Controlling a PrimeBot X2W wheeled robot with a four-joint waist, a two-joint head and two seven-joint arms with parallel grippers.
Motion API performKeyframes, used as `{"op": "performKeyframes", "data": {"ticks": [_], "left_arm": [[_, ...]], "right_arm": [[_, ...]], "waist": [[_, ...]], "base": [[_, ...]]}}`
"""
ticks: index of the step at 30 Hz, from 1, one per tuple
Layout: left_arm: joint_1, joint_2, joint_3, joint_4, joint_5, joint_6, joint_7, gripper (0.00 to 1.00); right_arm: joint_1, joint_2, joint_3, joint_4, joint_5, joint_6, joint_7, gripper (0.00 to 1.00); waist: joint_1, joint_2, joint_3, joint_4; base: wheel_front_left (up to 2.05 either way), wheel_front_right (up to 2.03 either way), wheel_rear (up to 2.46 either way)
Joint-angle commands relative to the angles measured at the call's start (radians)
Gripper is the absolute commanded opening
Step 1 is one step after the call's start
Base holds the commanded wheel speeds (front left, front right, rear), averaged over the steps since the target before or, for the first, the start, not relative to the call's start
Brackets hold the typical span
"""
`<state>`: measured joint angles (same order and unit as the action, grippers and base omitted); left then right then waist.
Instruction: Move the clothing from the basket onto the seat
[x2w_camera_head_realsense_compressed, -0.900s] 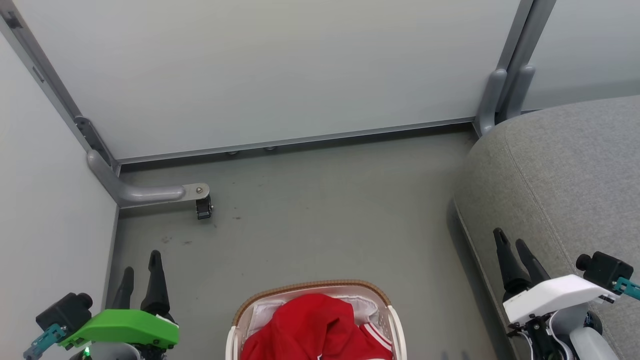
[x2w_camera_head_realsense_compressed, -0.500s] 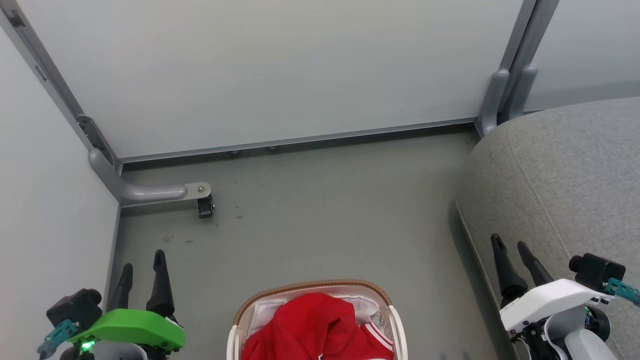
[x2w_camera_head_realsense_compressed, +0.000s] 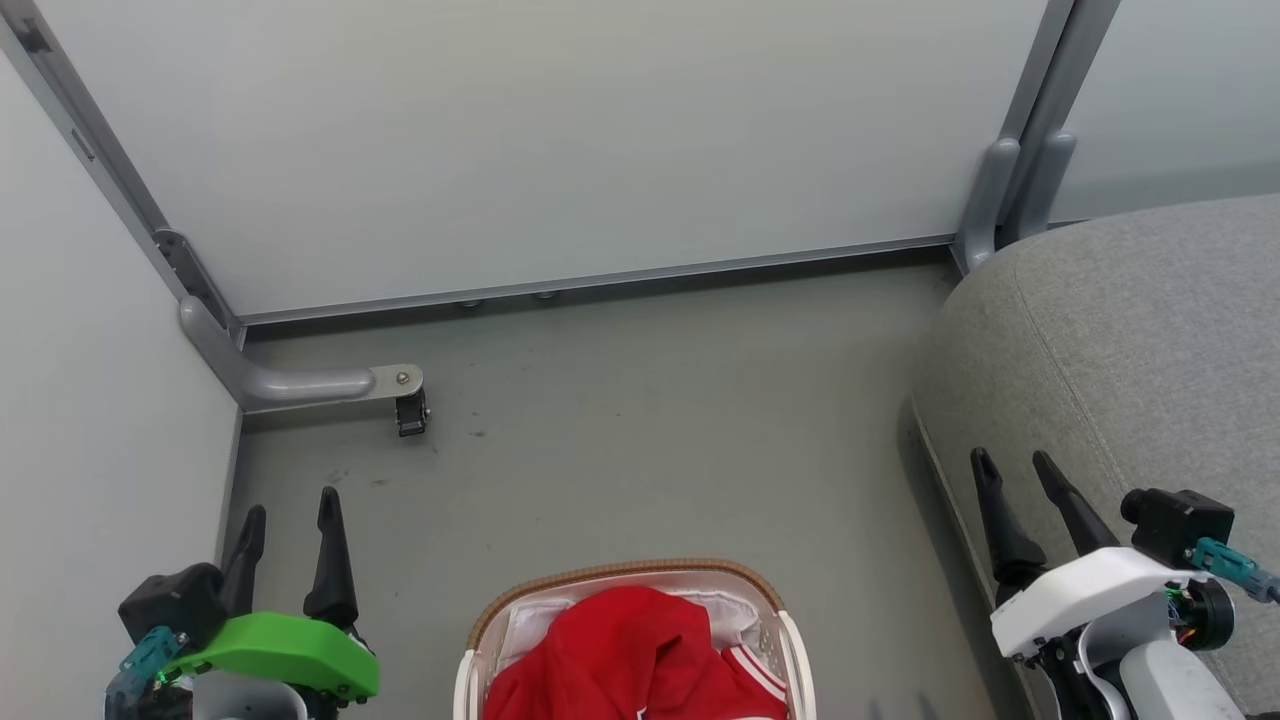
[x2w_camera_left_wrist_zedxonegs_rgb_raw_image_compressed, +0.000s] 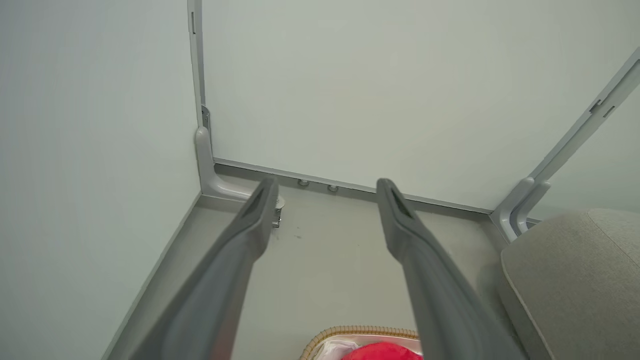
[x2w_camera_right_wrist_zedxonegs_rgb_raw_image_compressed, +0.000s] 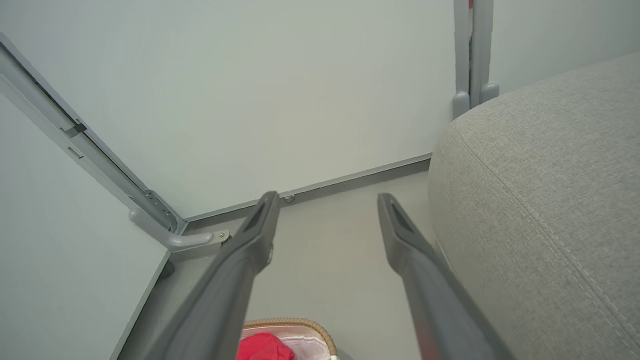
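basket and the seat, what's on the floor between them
Just bare grey floor lies between the basket and the seat, as the head view shows.

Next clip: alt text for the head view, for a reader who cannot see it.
Red clothing lies heaped in a white basket at the bottom centre, on a grey floor. The left claw and right claw stand open and empty at the lower corners, the right one by a grey seat; pale partition walls stand beyond.
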<state>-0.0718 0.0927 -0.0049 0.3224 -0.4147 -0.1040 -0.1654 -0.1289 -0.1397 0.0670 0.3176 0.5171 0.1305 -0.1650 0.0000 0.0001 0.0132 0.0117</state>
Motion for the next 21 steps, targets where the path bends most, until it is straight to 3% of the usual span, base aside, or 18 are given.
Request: {"op": "performKeyframes", "data": {"ticks": [1, 21], "left_arm": [[-0.011, 0.011, -0.005, -0.010, 0.034, 0.007, -0.010, 1.00], [-0.004, 0.012, -0.016, -0.024, 0.204, 0.006, -0.054, 1.00]], "right_arm": [[-0.015, -0.008, 0.002, -0.010, -0.029, 0.000, -0.011, 1.00], [-0.022, 0.002, 0.015, -0.035, -0.219, 0.000, -0.055, 1.00]], "waist": [[0.0000, -0.0001, -0.001, 0.000], [0.0000, -0.0001, -0.004, 0.009]], "base": [[0.00, 0.00, 0.00], [0.00, 0.00, 0.00]]}}
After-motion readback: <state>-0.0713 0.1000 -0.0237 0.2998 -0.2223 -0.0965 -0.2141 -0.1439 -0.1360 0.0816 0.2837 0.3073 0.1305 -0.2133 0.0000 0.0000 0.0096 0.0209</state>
